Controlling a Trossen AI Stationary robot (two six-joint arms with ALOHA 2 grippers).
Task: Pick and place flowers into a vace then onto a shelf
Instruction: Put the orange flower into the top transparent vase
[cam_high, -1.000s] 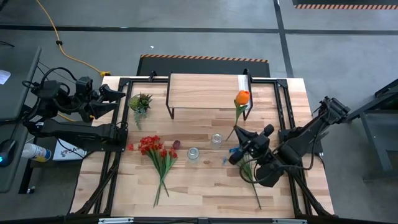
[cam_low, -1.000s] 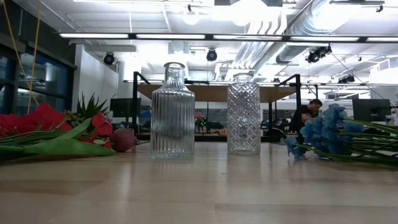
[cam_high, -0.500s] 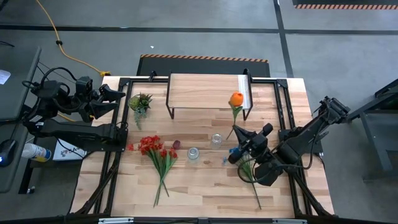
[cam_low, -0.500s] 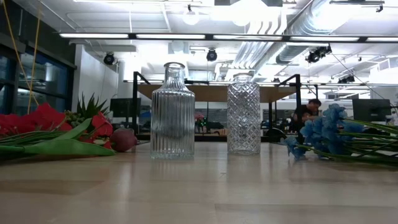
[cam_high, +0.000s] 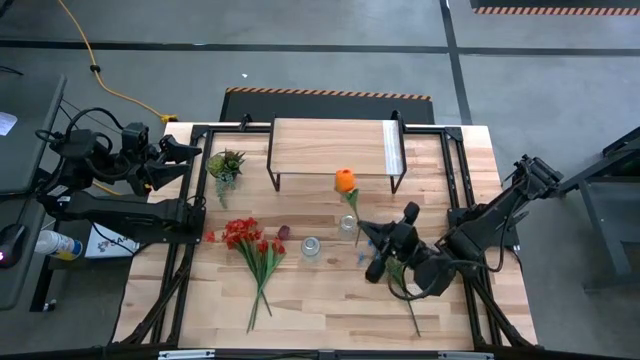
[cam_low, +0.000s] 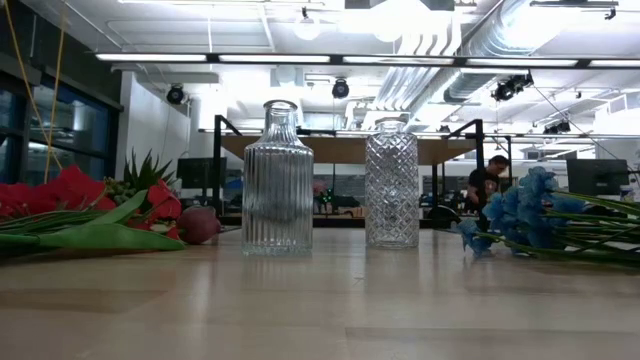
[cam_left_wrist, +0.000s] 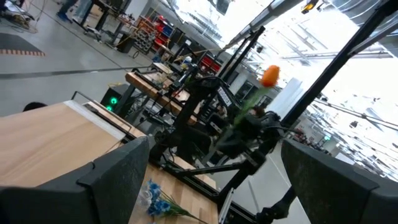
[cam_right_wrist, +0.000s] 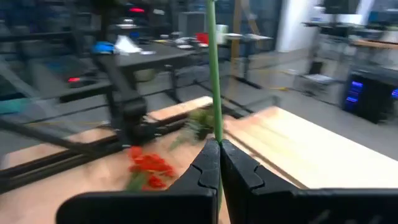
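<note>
My right gripper (cam_high: 366, 236) is shut on the orange tulip, whose bloom (cam_high: 344, 180) stands near the diamond-cut glass vase (cam_high: 347, 224), in front of the shelf (cam_high: 335, 148). The ribbed vase (cam_high: 311, 246) stands to that vase's left. The red bunch (cam_high: 250, 240) and the maroon tulip (cam_high: 283, 232) lie flat on the table, and the blue bunch (cam_high: 365, 256) lies under my right arm. My left gripper (cam_high: 190, 154) waits open at the table's left edge. My right gripper pinches the tulip's green stem (cam_right_wrist: 214, 134) between its two fingertips, well below the bloom. It comes roughly level from the table's right side, fingers across the stem. The tulip is lifted clear and stands above the fingers, bloom (cam_left_wrist: 269, 75) uppermost.
A small green leafy tuft (cam_high: 225, 163) lies by the shelf's left end. Black frame rails (cam_high: 198, 190) run along the table's left and right sides. Bare wood (cam_high: 330, 300) lies toward the near edge between the red and blue stems. A person (cam_low: 487, 180) stands far behind.
My right gripper has carried the orange tulip toward the table's left and a little toward the near edge. The bloom has gone from over the shelf's right end to in front of the shelf, beside the diamond-cut vase. The gripper has stayed shut on the stem.
</note>
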